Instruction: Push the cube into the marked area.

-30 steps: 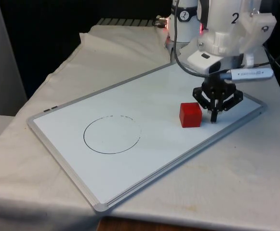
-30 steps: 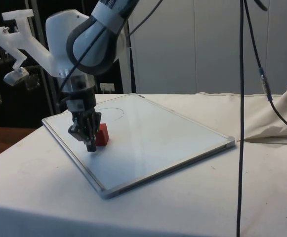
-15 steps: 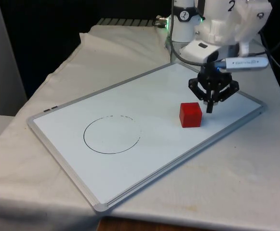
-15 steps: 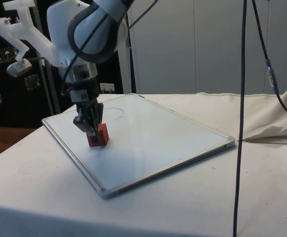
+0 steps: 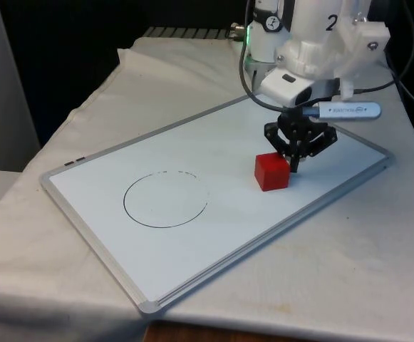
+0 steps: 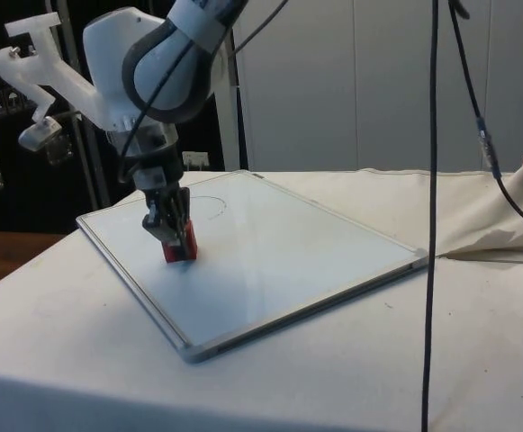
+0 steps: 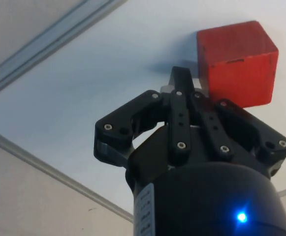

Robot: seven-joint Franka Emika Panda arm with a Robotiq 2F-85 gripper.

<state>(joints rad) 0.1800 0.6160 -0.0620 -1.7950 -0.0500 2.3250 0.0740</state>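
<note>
Red cube [image 5: 271, 172] rests flat on the whiteboard [image 5: 157, 160], toward the front view's right end of the board, well apart from the drawn circle [image 5: 166, 199], which lies to the front view's left of it. The cube has no long axis; it sits slightly rotated against the board's edges, one vertical corner turned toward the front camera.

Black gripper [image 5: 294, 164] stands directly behind the cube on the side away from the circle, pointing down at the board. In the wrist view the fingers [image 7: 181, 93] are closed together into a single narrow tip, holding nothing; that tip is beside the cube's [image 7: 236, 61] near face, apparently touching it. In the side view the gripper [image 6: 173, 236] overlaps the cube [image 6: 181, 248], tip low near the board surface [image 6: 270, 252].

The whiteboard lies skewed on the white tablecloth [image 5: 349, 256].
</note>
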